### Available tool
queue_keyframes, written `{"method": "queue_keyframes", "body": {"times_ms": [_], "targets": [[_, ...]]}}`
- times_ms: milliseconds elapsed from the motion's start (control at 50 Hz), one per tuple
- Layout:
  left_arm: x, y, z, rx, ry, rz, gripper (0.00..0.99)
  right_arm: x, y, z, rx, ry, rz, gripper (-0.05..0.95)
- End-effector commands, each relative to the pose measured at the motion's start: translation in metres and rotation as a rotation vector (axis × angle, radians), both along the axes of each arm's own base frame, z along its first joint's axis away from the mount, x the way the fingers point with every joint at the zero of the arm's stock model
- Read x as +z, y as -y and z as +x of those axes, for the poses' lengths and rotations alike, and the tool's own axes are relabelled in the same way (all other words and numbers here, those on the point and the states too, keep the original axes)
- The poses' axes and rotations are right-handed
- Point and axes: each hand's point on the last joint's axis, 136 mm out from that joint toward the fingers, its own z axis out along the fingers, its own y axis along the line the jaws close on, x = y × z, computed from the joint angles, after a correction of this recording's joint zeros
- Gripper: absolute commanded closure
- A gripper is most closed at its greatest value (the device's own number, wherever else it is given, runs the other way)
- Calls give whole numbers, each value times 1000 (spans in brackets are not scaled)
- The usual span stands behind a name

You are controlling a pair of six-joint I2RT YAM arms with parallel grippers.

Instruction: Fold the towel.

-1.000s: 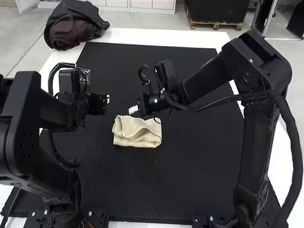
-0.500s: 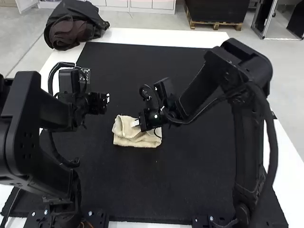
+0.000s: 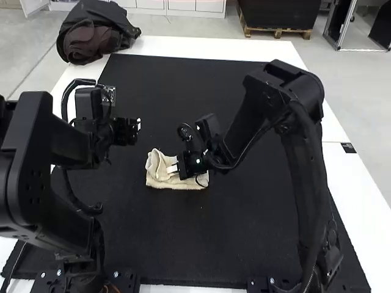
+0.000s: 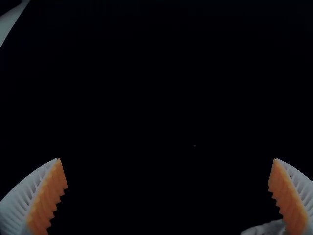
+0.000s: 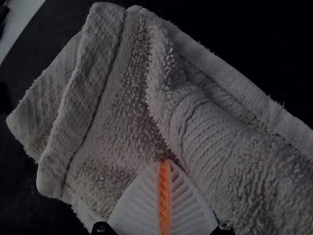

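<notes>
The right hand [image 5: 167, 160] was pressed together against the rumpled towel [image 5: 115, 117], the left hand [image 4: 167, 159] spread wide; a hard sideways push risked dragging it askew.

A black mat [image 3: 183, 79] covers most of a white table [image 3: 201, 49]. Beyond it, on the pale grey floor [image 3: 177, 27], stand white cabinets [image 3: 183, 5] and a black box [image 3: 278, 13] on a wooden pallet [image 3: 278, 32].
</notes>
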Motion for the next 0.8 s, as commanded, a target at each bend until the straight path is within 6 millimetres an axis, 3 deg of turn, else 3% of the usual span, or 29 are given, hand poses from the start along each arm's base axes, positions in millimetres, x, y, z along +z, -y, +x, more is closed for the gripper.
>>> {"method": "queue_keyframes", "body": {"times_ms": [0, 100, 160, 300, 420, 560, 780], "targets": [[12, -3, 7, 5, 30, -2, 31, -17, 2, 0, 9, 17, -38, 926], [15, -2, 9, 2, 34, -3, 31, -8, 2, 3, -2, 9, -20, 925], [18, -2, 10, 0, 39, -3, 31, 12, 2, 7, -4, 23, 11, 925], [28, -4, 15, 5, 50, -9, 31, 69, 8, 17, -27, 55, 85, 926], [46, -5, 21, 13, 74, -22, 31, 123, 24, 35, -78, 112, 143, 926], [77, -7, 29, 22, 118, -38, 31, 195, 54, 56, -151, 185, 227, 925], [153, -3, 33, 18, 238, -48, 33, 309, 109, 72, -274, 344, 360, 925]]}}
